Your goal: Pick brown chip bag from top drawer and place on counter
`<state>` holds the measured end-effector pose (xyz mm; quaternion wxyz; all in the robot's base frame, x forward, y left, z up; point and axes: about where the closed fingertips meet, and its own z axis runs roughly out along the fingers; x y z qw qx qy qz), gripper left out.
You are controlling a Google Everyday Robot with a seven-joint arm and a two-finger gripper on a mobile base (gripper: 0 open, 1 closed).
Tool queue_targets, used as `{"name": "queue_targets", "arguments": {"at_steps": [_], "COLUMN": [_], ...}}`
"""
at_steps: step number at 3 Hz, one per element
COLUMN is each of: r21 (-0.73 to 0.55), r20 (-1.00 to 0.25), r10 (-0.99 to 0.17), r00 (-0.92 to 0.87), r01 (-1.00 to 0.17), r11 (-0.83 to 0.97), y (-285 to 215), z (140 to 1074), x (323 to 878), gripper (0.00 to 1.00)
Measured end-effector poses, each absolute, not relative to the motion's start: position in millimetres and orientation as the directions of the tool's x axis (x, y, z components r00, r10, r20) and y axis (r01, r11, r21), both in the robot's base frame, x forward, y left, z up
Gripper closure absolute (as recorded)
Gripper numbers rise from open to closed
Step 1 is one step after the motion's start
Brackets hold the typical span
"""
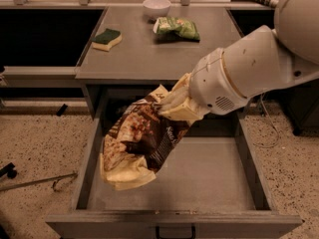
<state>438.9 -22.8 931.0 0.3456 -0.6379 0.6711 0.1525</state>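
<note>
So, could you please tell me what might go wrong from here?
The tool, above the open top drawer, grips the brown chip bag by one end only; the bag could slip free. Its dangling lower end may catch the counter edge. Placing it could nudge the green chip bag or sponge.

hand (173, 105) over top drawer (212, 180) | clamped on brown chip bag (138, 144)

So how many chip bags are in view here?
2. The brown chip bag hangs from the gripper above the open top drawer; the green chip bag lies at the back of the counter. The drawer's dark rear could hide more.
</note>
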Motion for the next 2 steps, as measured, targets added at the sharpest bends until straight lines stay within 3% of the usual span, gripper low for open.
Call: {"name": "queue_targets", "arguments": {"at_steps": [1, 2], "r21": [-0.26, -0.28], "r20": [-0.663, -0.664], "r10": [-0.747, -0.747], "r00": [0.053, 0.014], "r01": [-0.951, -0.932], "r11": [0.164, 0.232], "y": [-28.1, -38.1], "z": [934.7, 939.4], "x": [474.5, 565.2], "gripper": [1.0, 1.0]}}
